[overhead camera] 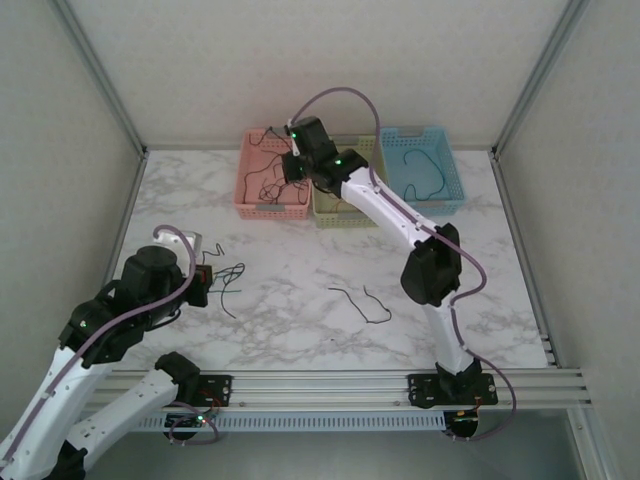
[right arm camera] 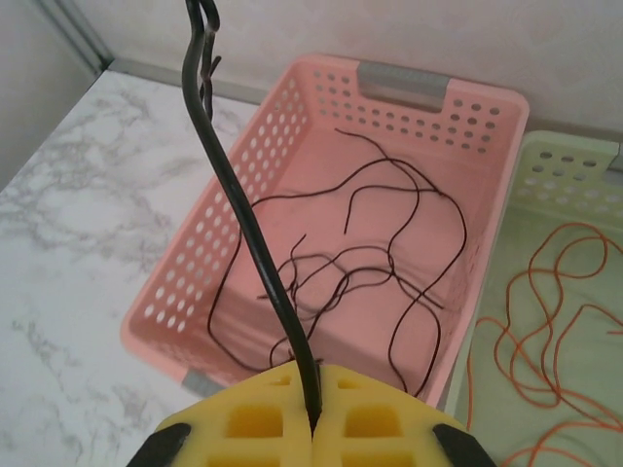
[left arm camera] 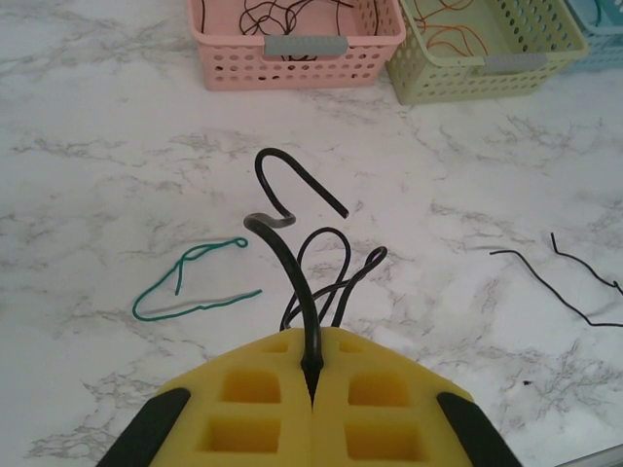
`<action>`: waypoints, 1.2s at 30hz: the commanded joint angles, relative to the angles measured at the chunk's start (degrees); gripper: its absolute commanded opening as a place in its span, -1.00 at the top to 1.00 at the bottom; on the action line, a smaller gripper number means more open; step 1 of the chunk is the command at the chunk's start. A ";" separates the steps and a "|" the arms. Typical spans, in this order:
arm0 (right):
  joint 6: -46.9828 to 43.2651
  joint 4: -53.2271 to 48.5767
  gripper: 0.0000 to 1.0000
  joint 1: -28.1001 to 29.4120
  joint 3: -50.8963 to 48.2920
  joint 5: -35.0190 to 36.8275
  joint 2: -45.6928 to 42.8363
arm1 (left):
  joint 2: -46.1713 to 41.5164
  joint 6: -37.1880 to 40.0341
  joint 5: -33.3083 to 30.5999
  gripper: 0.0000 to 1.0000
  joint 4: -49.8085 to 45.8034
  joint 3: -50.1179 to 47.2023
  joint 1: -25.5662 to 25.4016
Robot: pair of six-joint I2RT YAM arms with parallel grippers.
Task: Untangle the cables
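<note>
Black cable (right arm camera: 239, 209) juts straight ahead out of the right pincer (right arm camera: 313, 413).

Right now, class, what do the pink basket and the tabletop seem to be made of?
Pink basket: probably moulded plastic, matte; uniform colour, regular rows of holes in its walls. Tabletop: marble look, grey veins on white, smooth; real stone or printed laminate cannot be told.

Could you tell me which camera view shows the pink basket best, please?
The right wrist view: the pink basket lies close below, its inside and black cables plain. The top external view shows it small, partly behind the right arm; the left wrist view catches mostly its near wall at the top edge.
</note>
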 commanded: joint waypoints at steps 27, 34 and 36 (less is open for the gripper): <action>11.05 2.39 1.00 -3.73 23.99 -2.62 24.42 | -0.65 -0.73 1.72 1.00 1.97 -0.56 0.27; 10.41 2.56 -0.05 -3.70 24.02 -5.19 24.99 | -0.72 -0.85 1.66 1.00 1.70 -0.25 0.27; 9.71 2.19 -0.19 -3.75 24.00 -5.44 24.32 | -0.68 -0.95 1.72 1.00 1.79 -0.29 0.27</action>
